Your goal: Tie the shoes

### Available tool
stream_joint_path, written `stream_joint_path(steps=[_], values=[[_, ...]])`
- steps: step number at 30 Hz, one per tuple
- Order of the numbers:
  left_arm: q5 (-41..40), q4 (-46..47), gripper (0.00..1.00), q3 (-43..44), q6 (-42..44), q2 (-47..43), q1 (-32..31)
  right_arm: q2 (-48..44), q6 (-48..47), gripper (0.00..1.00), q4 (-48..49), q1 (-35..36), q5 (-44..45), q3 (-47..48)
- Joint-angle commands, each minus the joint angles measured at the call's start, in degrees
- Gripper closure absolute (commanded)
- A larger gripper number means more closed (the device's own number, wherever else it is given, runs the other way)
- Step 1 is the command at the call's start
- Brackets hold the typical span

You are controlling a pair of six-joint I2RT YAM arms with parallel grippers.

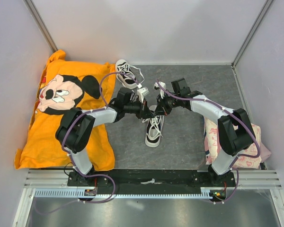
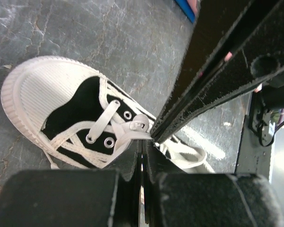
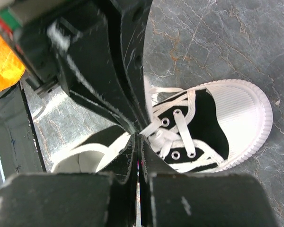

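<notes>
Shoes (image 1: pixel 154 128) lie between orange shirt (image 1: pixel 61 118) and pink cloth (image 1: pixel 250 161).

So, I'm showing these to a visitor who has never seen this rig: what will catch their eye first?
Probably the left gripper and right gripper, both shut, tips together over the laces of a black-and-white sneaker in the middle of the grey table. Next, the bright orange Mickey Mouse shirt spread along the left side, with the second sneaker lying beside its far right corner.
</notes>
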Motion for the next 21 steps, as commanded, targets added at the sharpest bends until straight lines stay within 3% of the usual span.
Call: stream_joint_path(steps=[1,8,11,15,21], values=[[4.24,12.54,0.99,-0.66,-6.63,0.99,0.92,-0.41,0.11,1.0,-0.59,0.34,-1.78,0.08],[5.83,18.11,0.98,-3.12,-8.31,2.48,0.93,-0.24,0.9,0.98,-0.5,0.26,-2.75,0.61],[5.39,18.2,0.99,-3.48,-6.82,2.92,0.93,-0.24,1.6,0.86,-0.77,0.08,-3.71,0.52],[5.47,18.29,0.98,-4.53,-4.1,3.01,1.01,0.03,4.5,0.64,-0.51,-2.11,-5.38,2.01],[6.09,18.29,0.98,-5.41,-2.69,2.49,1.02,2.22,12.32,0.64,0.02,-6.16,-6.36,4.92]])
